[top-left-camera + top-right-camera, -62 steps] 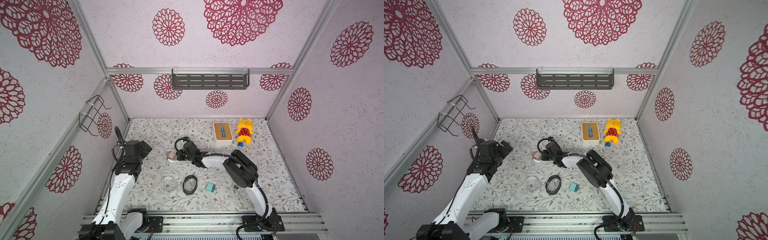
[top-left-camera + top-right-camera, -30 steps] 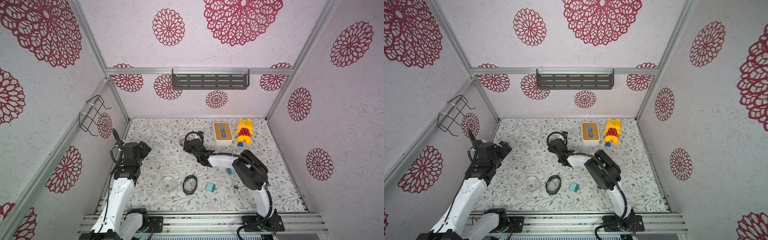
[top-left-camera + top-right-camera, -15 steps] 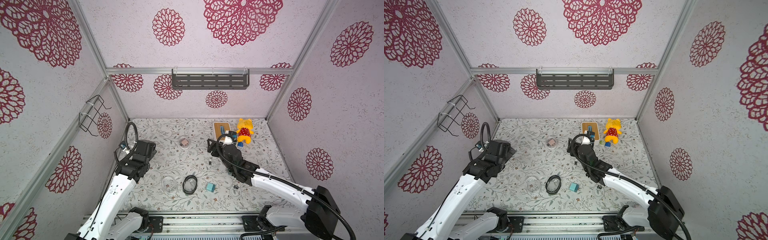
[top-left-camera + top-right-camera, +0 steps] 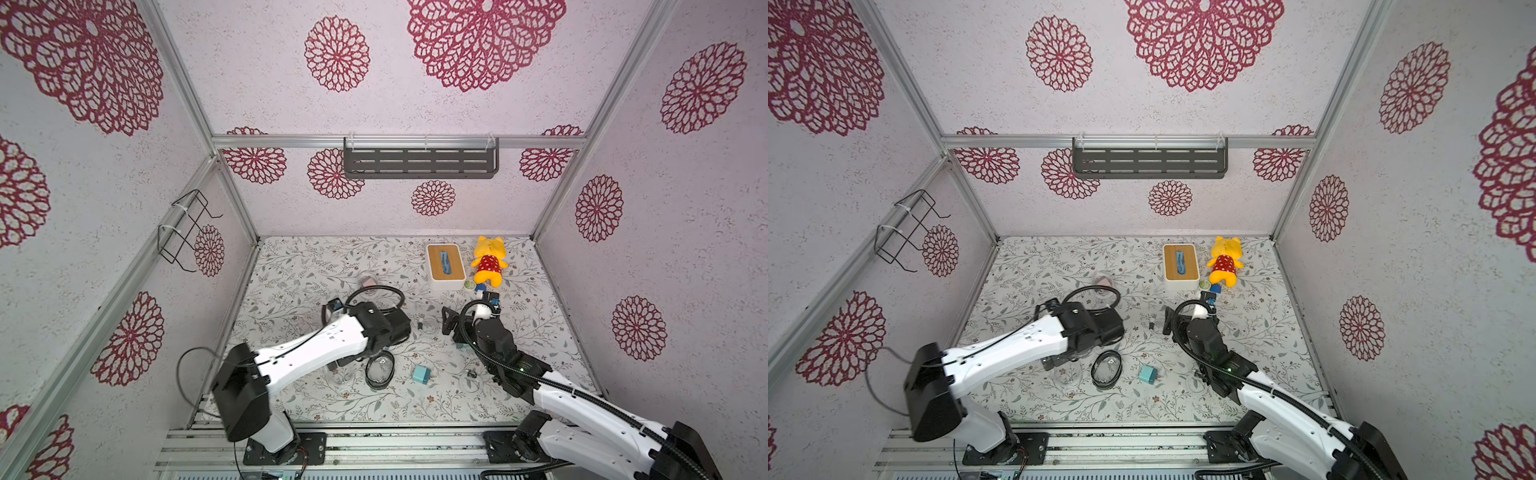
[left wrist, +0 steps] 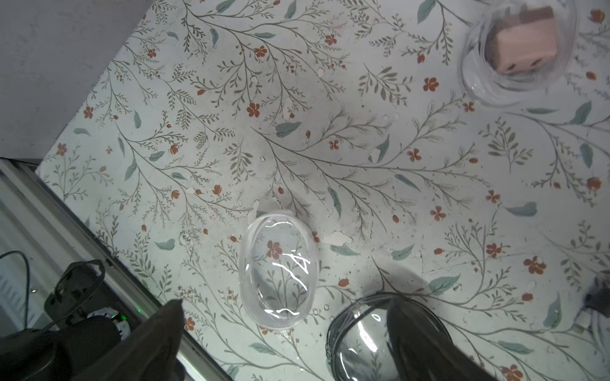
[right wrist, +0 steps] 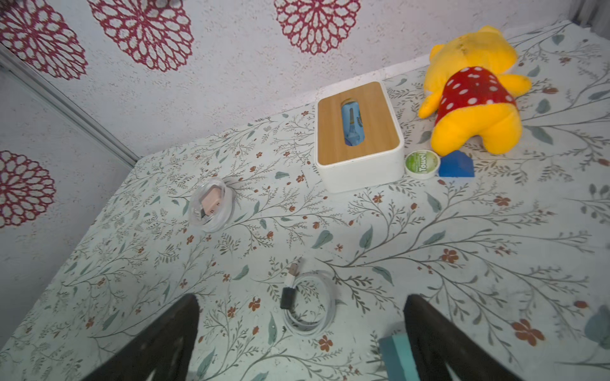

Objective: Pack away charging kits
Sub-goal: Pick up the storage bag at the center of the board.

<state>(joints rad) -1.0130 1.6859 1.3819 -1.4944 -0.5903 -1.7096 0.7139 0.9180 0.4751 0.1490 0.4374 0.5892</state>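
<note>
My left gripper (image 5: 285, 303) is open above an empty clear oval case (image 5: 279, 269), its fingers either side of the case's near end. One finger overlaps a dark-rimmed clear case (image 5: 363, 333) (image 4: 379, 369). A pink charger (image 5: 518, 43) lies inside a shut clear case (image 4: 368, 278) further back. My right gripper (image 6: 302, 298) is open over a pale coiled cable (image 6: 310, 303) (image 4: 424, 326), touching nothing. A teal charger (image 6: 396, 356) sits by one of its fingers. Another teal charger (image 4: 421, 374) (image 4: 1148, 374) lies near the front. A second coiled cable (image 4: 471, 376) lies beside the right arm.
At the back right stand a white box with a wooden top (image 4: 444, 266), a yellow plush (image 4: 488, 262), a small green tin (image 6: 422, 164) and a dark-blue block (image 6: 455, 165). The left arm (image 4: 307, 353) reaches over the front middle of the floral table (image 4: 299, 266). Walls enclose three sides.
The right gripper let go of the pink charger's case at the back, drew away to the right and opened wide. The left arm swung in from the left wall to above the clear case.
</note>
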